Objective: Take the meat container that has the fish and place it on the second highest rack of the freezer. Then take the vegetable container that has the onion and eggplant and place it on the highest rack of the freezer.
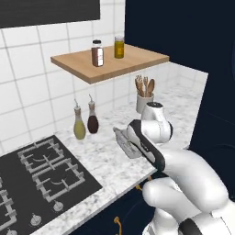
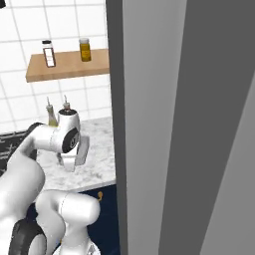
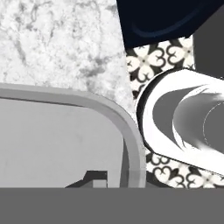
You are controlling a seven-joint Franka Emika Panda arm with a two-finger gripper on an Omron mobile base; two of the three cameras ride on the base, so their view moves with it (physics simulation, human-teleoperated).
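Grey container (image 3: 65, 94), a shallow tray with a raised rim and a rounded corner, lies on the marble counter (image 3: 52, 43) with that corner right at the counter's front edge. The stretch of its floor that shows is bare, so I cannot tell whether this is the meat tray or the vegetable one.

The gripper (image 3: 109, 181) is still open around its rim. In the hand view one dark fingertip (image 3: 94, 177) stands inside the tray, clear of the inner wall of the rim; the other tip is hidden. From the left base view the gripper (image 1: 123, 140) points down at the counter's front edge, with the white arm folded low behind it. In the right base view the gripper (image 2: 74, 162) hangs over the same edge.

Beyond the tray's corner, the hand view looks past the counter's edge to a patterned tile floor (image 3: 148, 61) and a navy cabinet front (image 3: 162, 17).

Further along the counter, a black gas cooktop (image 1: 41, 170) takes up its left end. Two oil bottles (image 1: 79, 124) stand together near the back edge by the tiled wall. A white utensil holder (image 1: 144, 102) with wooden tools stands toward the back right corner. Above hangs a wooden shelf (image 1: 110, 62) carrying two jars (image 1: 97, 53).

The freezer (image 2: 199, 124) stands as a tall silver-grey panel just beyond the counter's right end in the right base view.
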